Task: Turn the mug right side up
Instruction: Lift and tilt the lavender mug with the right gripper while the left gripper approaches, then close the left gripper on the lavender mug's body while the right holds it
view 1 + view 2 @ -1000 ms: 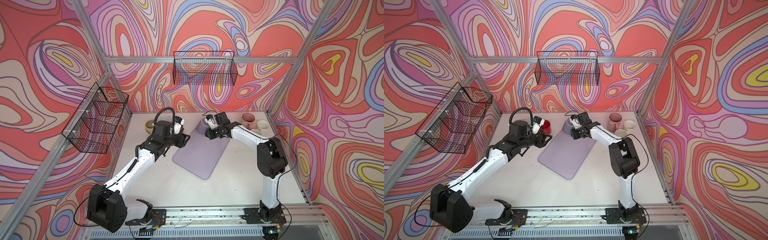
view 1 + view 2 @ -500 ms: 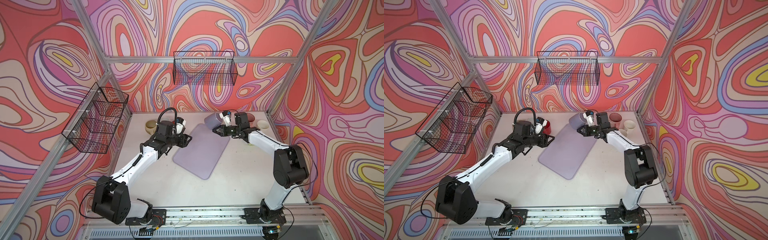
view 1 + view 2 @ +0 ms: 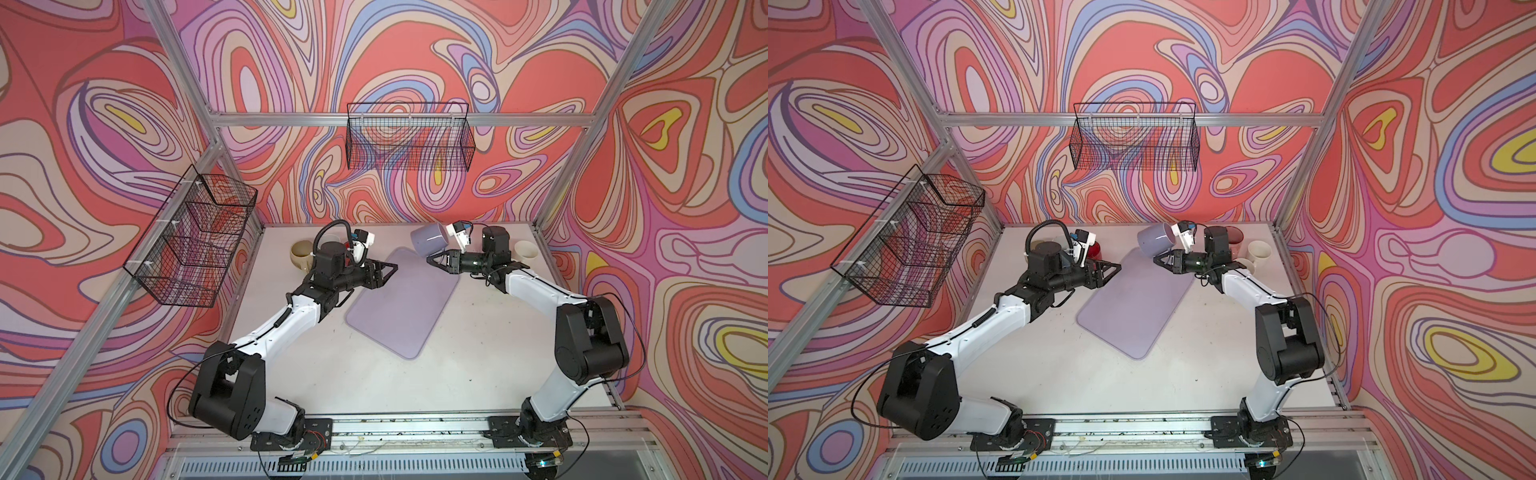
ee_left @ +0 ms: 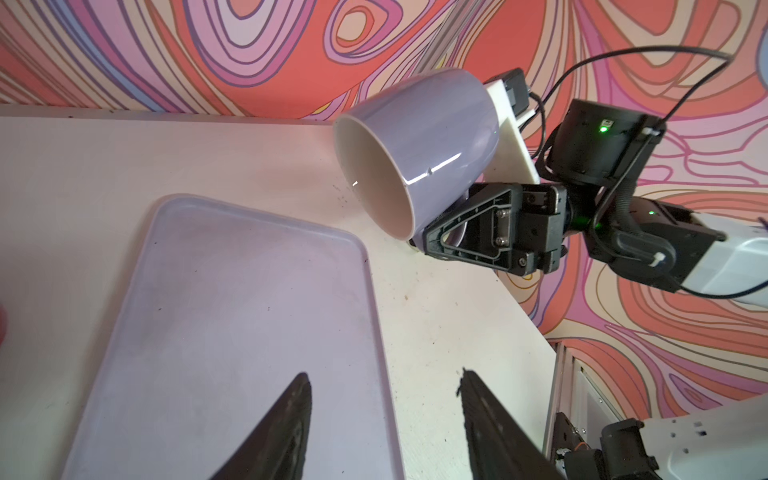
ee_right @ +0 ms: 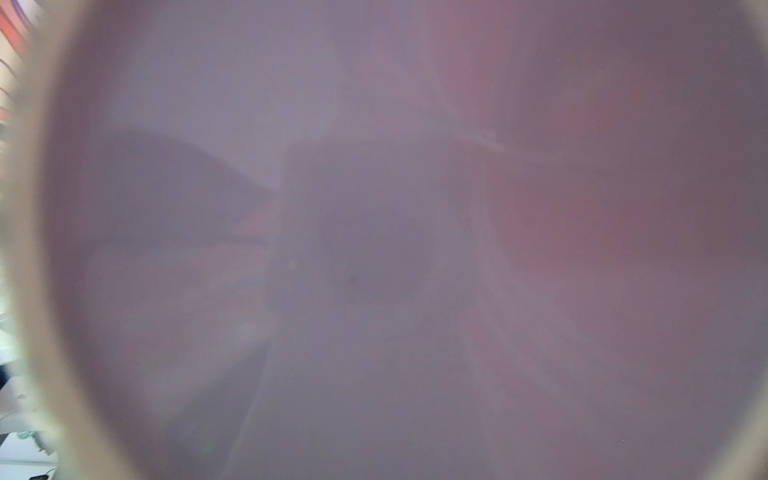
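Mug point(image 3: 428, 244), lavender, hangs clear of the worktop point(image 3: 374, 382), just past the far corner of the tray point(image 3: 399, 307) in both top views. It is tilted almost onto its side, mouth turned toward the left arm and slightly downward. Right fingers point(image 4: 482, 199) are pressed close, pinching the handle. Left fingers point(image 4: 291, 415) are spread and empty, poised over the tray's far left edge, apart from the mug. Right wrist view shows only blurred mug surface.

Lavender mug point(image 5: 374, 208) fills whole frame, very close, heavily blurred.
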### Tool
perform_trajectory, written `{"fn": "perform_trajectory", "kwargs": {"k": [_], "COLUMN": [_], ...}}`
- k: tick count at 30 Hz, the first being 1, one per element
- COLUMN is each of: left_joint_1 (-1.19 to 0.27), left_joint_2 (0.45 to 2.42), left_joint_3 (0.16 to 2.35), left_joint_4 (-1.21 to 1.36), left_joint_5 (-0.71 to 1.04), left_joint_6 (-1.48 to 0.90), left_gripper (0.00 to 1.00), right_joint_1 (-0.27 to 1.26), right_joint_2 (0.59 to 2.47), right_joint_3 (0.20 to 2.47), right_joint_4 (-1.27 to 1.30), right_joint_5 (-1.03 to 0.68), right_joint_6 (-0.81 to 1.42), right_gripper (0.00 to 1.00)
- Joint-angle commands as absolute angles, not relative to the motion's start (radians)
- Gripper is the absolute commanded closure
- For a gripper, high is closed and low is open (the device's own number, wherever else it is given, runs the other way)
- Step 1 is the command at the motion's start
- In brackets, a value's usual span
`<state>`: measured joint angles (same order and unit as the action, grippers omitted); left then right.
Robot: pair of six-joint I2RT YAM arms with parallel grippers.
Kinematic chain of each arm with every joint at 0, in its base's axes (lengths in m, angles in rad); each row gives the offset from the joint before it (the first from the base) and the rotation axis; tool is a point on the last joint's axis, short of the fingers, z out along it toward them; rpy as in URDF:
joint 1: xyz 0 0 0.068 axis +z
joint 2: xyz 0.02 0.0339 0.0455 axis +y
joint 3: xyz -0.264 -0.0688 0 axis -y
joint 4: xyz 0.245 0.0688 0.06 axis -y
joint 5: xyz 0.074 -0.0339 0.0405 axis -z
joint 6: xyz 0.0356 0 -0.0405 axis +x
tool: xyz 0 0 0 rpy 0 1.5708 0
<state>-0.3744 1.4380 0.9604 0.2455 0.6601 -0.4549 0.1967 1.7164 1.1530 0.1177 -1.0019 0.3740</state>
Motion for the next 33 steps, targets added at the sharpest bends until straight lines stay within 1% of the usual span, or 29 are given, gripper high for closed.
{"fn": "perform_trajectory", "kwargs": {"k": [1,6,12,21,33], "left_joint_1": [-0.378,-0.381,-0.401,-0.416,-0.429], "left_joint_2": [1.454,1.483,1.536,1.577,1.611], "left_joint_3": [0.979,0.993,1.01,1.031,1.031], "left_joint_4": [0.403,0.524,0.586,0.667,0.802], "left_joint_5": [0.738,0.788,0.787,0.81,0.825], "left_joint_6": [-0.55,-0.626,-0.657,-0.707,-0.779], "left_gripper": [0.4,0.39,0.38,0.38,0.38], "right_joint_1": [0.192,0.193,0.216,0.287,0.319], "right_joint_2": [1.659,1.654,1.643,1.682,1.704], "right_joint_3": [1.146,1.137,1.14,1.186,1.187], "right_joint_4": [0.289,0.29,0.302,0.251,0.368], "right_joint_5": [-1.114,-1.133,-1.156,-1.167,-1.18], "right_joint_6": [0.413,0.415,0.424,0.388,0.471], "right_gripper": [1.0,1.0,1.0,1.0,1.0]}}
